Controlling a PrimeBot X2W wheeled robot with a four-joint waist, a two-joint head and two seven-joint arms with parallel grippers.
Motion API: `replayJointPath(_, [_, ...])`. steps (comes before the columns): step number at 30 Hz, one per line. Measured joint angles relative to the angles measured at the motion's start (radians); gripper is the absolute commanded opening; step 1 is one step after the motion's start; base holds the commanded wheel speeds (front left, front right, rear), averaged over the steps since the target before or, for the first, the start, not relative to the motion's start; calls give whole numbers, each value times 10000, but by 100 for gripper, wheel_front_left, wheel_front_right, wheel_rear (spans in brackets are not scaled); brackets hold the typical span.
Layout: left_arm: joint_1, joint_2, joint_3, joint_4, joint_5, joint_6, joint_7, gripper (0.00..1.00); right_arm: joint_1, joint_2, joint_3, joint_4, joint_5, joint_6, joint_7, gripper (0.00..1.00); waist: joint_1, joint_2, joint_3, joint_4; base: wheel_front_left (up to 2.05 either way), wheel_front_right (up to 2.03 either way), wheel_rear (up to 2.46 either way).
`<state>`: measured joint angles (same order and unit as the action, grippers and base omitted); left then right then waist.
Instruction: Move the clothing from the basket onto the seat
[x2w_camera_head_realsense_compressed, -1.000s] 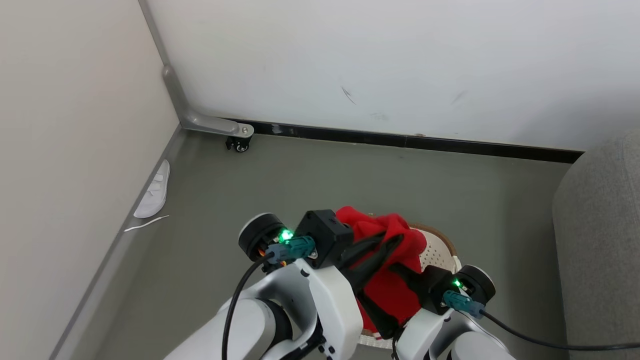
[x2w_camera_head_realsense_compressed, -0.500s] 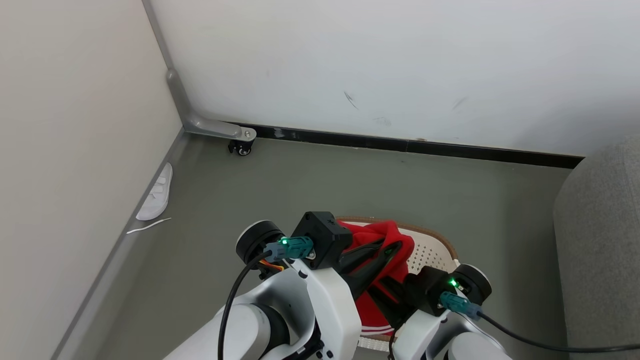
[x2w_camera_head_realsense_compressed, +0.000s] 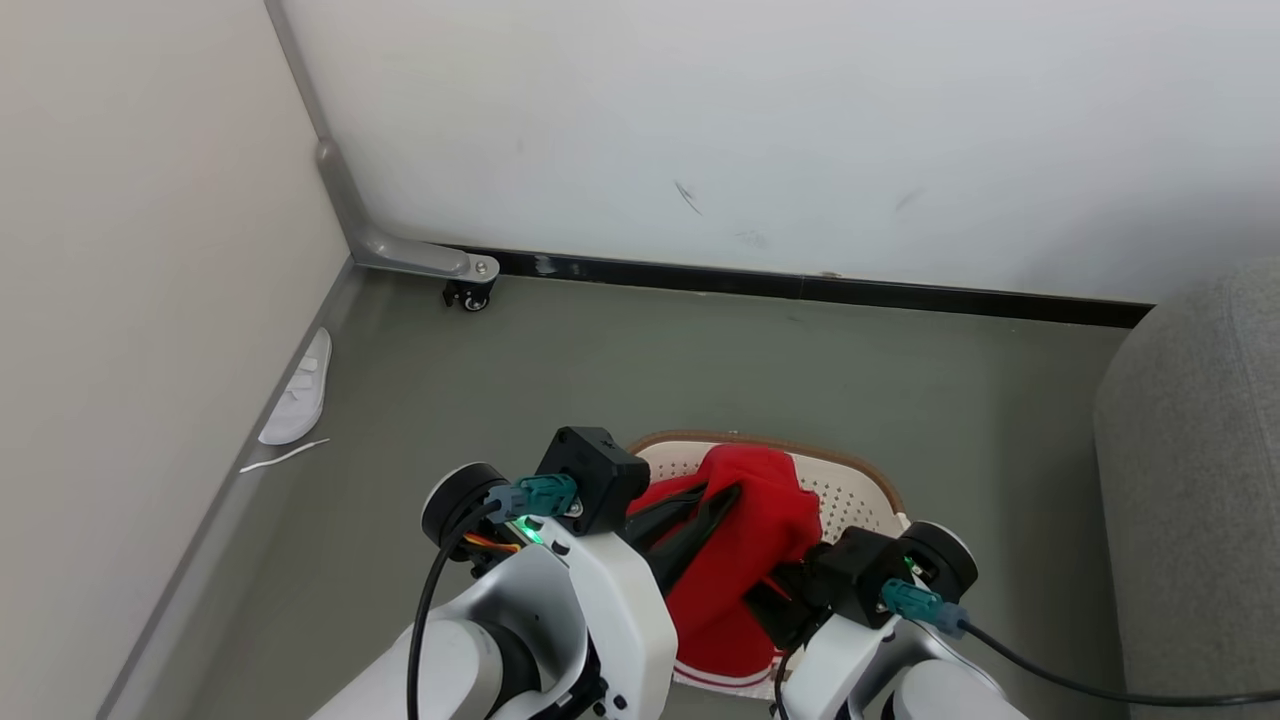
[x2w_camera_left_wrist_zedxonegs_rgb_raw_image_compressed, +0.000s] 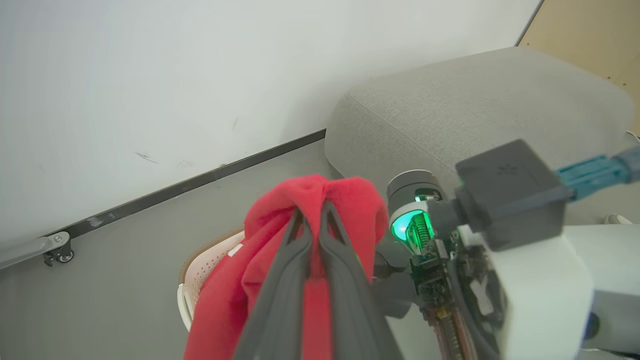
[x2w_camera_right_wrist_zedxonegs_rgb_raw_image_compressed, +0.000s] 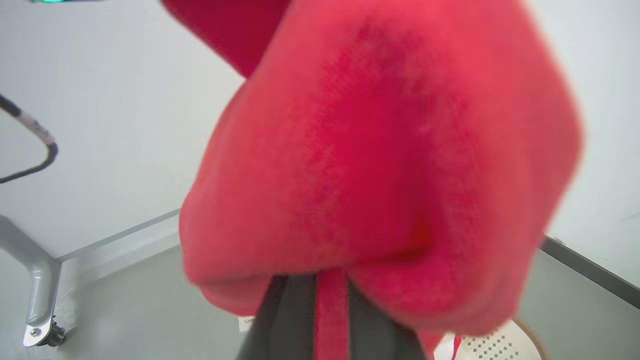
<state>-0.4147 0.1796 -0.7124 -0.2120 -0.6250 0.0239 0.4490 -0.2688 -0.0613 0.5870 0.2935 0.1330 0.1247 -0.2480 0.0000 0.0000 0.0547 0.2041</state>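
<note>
The left arm shifted slightly, baring more rim of the cream perforated plastic basket (x2w_camera_head_realsense_compressed: 872, 478). Left gripper (x2w_camera_left_wrist_zedxonegs_rgb_raw_image_compressed: 310, 211) and right gripper (x2w_camera_right_wrist_zedxonegs_rgb_raw_image_compressed: 316, 286) each pinch the bright-red soft garment (x2w_camera_head_realsense_compressed: 748, 555), which is hung over the basket. Lowering it into the basket looks next.

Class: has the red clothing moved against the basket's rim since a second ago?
Yes. The clothing earlier hid the far basket rim; now it sits nearer the robot, that rim showing.
</note>
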Motion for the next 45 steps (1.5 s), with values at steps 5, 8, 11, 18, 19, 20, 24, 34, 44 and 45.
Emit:
replayJointPath(5, [127,29,12,2,-23,54,-2,84,0,0,-150,-249,-2,0,0,0,0,0,3,-105,0,0,0])
replayJointPath(8, [159,42,59,52,-75,100,-4,100,9,0,-199,-301,-2,0,0,0,0,0,-5,-161,0,0,0])
replayJointPath(11, [178,42,117,111,-81,184,-12,100,37,0,-236,-366,0,0,0,0,0,0,-16,-207,0,0,0])
replayJointPath(18, [354,81,194,176,-79,224,-104,100,257,4,-428,-477,-67,0,0,0,0,0,-14,-260,0,0,0])
replayJointPath(19, [354,90,217,176,-79,242,-113,100,257,2,-504,-477,-102,0,0,0,0,0,-14,-263,0,0,0])
replayJointPath(20, [355,98,242,178,-79,270,-119,100,257,0,-564,-479,-107,0,0,0,0,0,-14,-264,0,0,0])
replayJointPath(24, [397,174,343,224,-69,278,-240,100,260,2,-675,-499,-117,0,0,0,0,0,-24,-277,0,0,0])
replayJointPath(34, [783,516,309,232,-4,176,-472,100,614,-48,-1290,-539,-318,0,0,0,0,0,-112,-345,0,0,0])
replayJointPath(44, [1196,729,224,21,40,159,-752,100,673,-153,-1987,-681,-550,0,0,0,0,0,-235,-520,0,0,0])
replayJointPath(45, [1197,736,228,23,44,159,-802,100,732,-155,-2057,-713,-550,0,0,0,0,0,-248,-545,0,0,0])
